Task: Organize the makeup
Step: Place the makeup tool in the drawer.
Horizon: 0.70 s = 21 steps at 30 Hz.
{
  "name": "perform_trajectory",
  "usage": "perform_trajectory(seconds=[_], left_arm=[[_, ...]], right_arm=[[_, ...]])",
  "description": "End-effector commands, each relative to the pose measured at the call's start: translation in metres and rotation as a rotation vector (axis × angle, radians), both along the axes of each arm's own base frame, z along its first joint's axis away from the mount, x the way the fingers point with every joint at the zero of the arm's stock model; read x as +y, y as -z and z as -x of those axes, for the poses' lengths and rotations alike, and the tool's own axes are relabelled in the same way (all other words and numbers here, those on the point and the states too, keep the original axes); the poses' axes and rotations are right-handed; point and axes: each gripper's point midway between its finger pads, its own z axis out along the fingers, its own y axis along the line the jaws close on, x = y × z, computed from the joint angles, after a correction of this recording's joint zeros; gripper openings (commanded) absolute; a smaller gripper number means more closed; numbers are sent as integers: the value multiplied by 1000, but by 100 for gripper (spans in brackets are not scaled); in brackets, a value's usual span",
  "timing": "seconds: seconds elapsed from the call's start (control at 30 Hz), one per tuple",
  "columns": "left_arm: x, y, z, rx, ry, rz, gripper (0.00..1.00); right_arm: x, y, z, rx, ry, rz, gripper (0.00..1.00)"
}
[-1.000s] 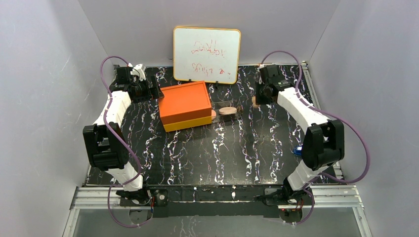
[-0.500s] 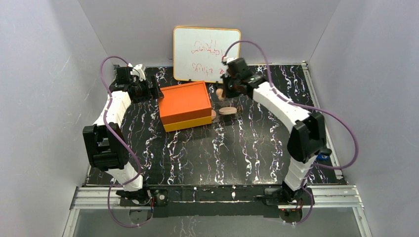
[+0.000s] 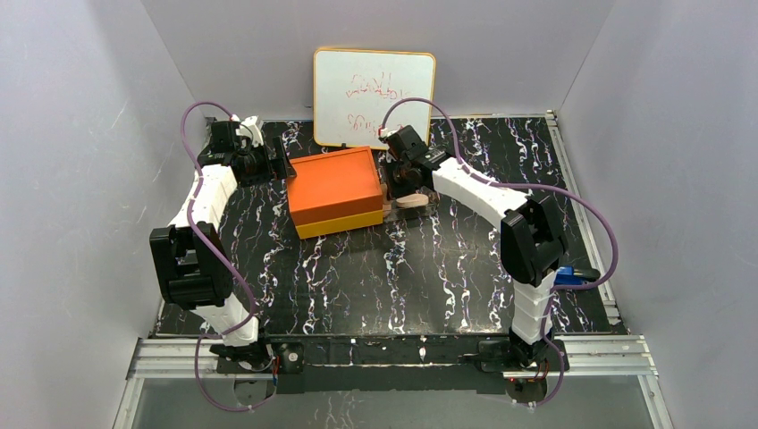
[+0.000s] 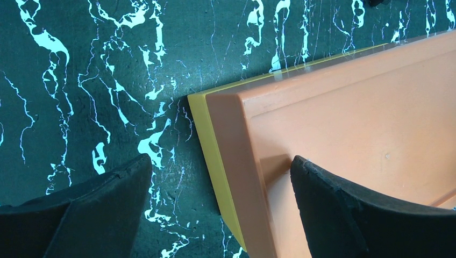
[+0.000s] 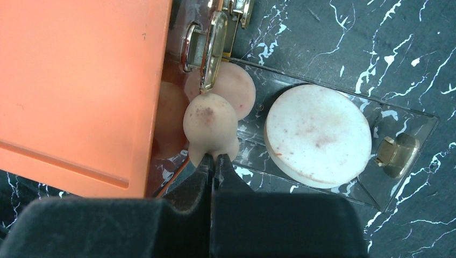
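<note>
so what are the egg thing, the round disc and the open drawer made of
Egg-shaped sponge: probably soft foam, matte, stained skin. Round disc: likely a foam or fabric pad, matte, blotchy. Drawer: clear glossy plastic, the table veins show through.

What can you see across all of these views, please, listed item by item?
Table: one, black marbled.
Box: one, orange over yellow, back left-centre of table.
Drawer: one, clear, pulled out at box's right.
Disc: one, pale peach, in drawer.
Sponge: one, tan, held above drawer.
Round thing: one, peach, in drawer behind sponge; kind unclear.
Whiteboard: one, white, orange-rimmed, back wall.
Blue object: one, table's right edge.
Left gripper: open, astride box corner.
Right gripper: shut on sponge.
</note>
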Motion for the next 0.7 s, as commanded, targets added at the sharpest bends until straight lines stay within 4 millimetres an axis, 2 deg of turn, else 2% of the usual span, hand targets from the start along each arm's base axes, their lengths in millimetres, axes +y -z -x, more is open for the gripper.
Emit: perform_trajectory(seconds=[0.0, 0.27, 0.43, 0.47, 0.57, 0.67], left_arm=[[17, 39, 38, 191, -16, -97, 96], [18, 39, 37, 190, -17, -99, 96], [18, 40, 37, 193, -17, -100, 96], [18, 42, 38, 198, -18, -101, 96], [19, 42, 38, 197, -19, -102, 96], [19, 42, 38, 198, -19, -103, 96]], right_arm=[[0, 7, -2, -13, 11, 19, 1], [-19, 23, -9, -30, 57, 126, 1], [-18, 32, -6, -5, 45, 131, 1], [-17, 33, -6, -2, 41, 128, 4], [-14, 35, -5, 5, 26, 122, 23], [-14, 32, -7, -5, 24, 124, 35]])
